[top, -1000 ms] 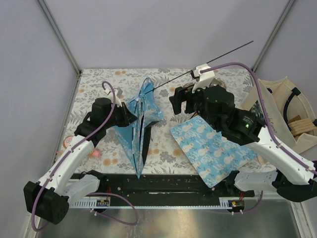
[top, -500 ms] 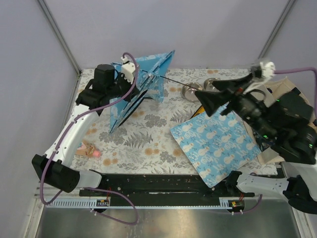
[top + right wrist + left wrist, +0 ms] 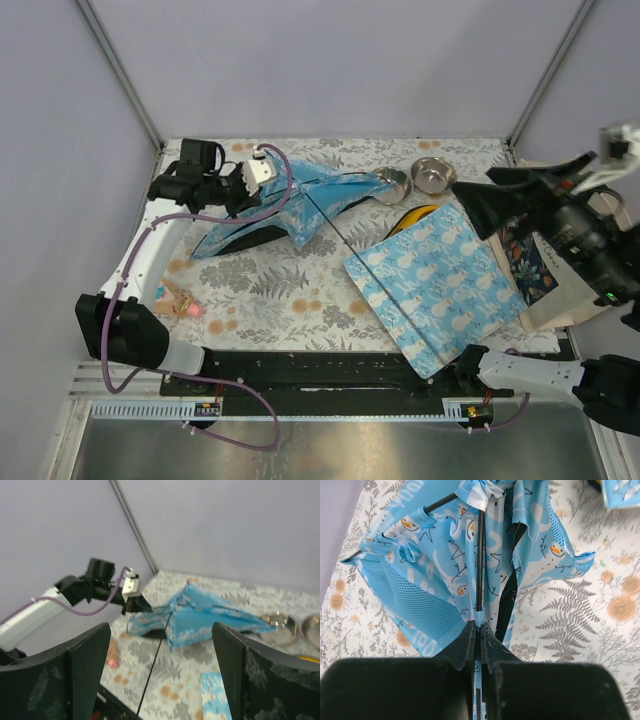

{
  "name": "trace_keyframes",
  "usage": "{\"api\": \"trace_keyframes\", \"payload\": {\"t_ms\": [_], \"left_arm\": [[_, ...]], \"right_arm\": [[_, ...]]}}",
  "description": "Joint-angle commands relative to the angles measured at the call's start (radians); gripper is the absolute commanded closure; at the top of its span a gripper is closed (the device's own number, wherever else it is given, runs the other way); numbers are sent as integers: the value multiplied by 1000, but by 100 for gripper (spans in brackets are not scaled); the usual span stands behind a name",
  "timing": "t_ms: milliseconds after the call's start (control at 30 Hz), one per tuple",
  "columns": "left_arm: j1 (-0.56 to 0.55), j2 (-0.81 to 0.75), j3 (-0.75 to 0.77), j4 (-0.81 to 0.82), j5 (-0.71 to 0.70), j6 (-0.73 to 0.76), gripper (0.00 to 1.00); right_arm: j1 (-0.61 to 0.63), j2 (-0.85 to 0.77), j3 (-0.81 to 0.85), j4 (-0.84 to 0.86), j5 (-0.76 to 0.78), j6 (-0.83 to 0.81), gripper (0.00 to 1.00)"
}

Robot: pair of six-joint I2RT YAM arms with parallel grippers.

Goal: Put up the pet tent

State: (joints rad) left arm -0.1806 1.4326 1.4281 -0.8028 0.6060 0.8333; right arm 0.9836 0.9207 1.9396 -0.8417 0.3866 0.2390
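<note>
Half a second ago the small light-blue snowman-print fabric pet tent [image 3: 305,205] was held up off the table at 11 o'clock. It is still held up off the floral tablecloth [image 3: 290,290], and the right arm has swung up and away to 3 o'clock.

Nearest, at 4 o'clock, lies the flat square mat of matching blue print [image 3: 430,290]. A small pink-and-tan toy [image 3: 180,300] sits at 8 o'clock.

Further in, the tent's thin black flexible pole [image 3: 345,232] slants from the fabric towards 5 o'clock, and its free end reaches the mat's edge.

At 3 o'clock the right gripper [image 3: 490,192] hangs high above the table, jaws spread wide and empty.

At 11 o'clock the left gripper [image 3: 477,627] is pinched tight on the tent's other pole, in its blue sleeve. The tent spreads from there towards 1 o'clock, where its far tip touches the nearer of two round steel bowls [image 3: 388,183].

As I judge it, the tent is far from standing, being flat and gripped at one point only. A pull by the left arm alone could draw the pole out of its sleeve rather than bow it. The loose end might catch the mat and drag it. Lifting the fabric could also knock the bowl it touches. The right gripper must come a long way down to take the free pole end, and so thin a rod is easy to miss.
</note>
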Motion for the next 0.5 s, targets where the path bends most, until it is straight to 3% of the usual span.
{"api": "trace_keyframes", "payload": {"t_ms": [0,200,300,333,367,400,467], "left_arm": [[41,-70,-92,157,58,161,100],[46,-98,-210,338,44,150,95],[46,-104,-233,384,31,148,84],[46,-109,-238,392,25,153,75],[46,-116,-247,418,9,135,50],[46,-123,-259,462,-3,103,40],[46,-138,-277,505,-8,102,35]], "right_arm": [[-5,213,61,-333,-7,82,7],[-20,289,-108,-298,-271,131,5],[-23,317,-194,-243,-459,138,5],[-23,326,-217,-228,-503,144,5],[-25,337,-235,-226,-531,146,5],[-23,349,-249,-224,-560,148,5],[-26,374,-274,-232,-586,154,8]]}}
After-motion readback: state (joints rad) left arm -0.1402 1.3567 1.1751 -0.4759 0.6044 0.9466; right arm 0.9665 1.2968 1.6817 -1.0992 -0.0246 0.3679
